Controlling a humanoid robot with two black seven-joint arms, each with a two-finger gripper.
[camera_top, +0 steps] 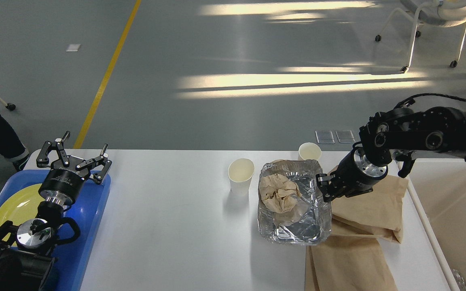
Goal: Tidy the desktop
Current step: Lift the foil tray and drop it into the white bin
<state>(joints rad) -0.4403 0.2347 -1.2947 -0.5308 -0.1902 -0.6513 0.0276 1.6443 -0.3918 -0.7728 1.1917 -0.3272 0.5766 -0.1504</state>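
Foil tray of crumpled aluminium (293, 210), brown paper wad inside, hangs tilted over the white tabletop (168, 210), pinched at its right rim by the right hand (323, 186); the white bin (455, 210) lies further right.

The left hand (73, 155) rests spread over the blue tray (91, 226).

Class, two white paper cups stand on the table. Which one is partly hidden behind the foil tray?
The far cup, at the table's back edge: the raised foil tray covers its lower part. The nearer cup, left of the tray, shows whole.
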